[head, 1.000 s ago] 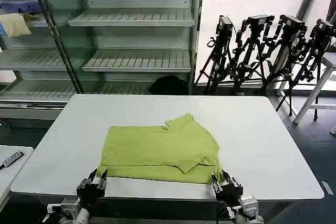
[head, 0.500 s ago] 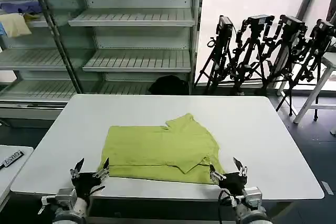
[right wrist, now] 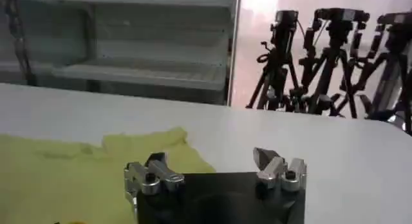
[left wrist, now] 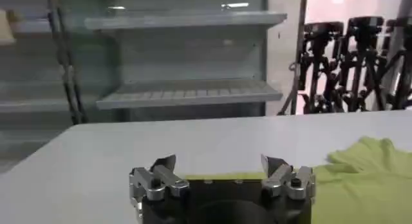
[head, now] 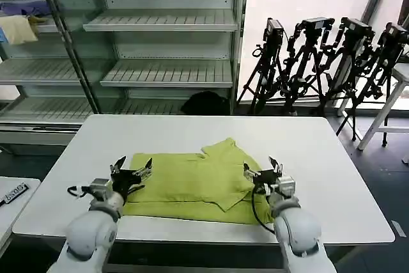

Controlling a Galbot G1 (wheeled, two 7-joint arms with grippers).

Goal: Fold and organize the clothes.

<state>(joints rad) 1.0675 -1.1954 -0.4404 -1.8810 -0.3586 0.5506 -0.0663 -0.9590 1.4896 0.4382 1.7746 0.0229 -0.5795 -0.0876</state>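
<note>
A lime yellow-green shirt [head: 195, 187] lies partly folded near the front edge of a white table [head: 319, 158], as the left gripper [head: 132, 171] and right gripper [head: 263, 172] hover over its two ends, fingers spread and holding nothing.

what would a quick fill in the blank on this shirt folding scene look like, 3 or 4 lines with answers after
1. The lime green shirt lies on the white ____.
2. The left gripper hovers over the shirt's left edge with its jaws ____.
3. The right gripper is above the shirt's ____ edge, jaws open and empty.
4. Behind the table, to the right of the metal shelves, stand black ____.

Missing words: table; open; right; tripods
</note>
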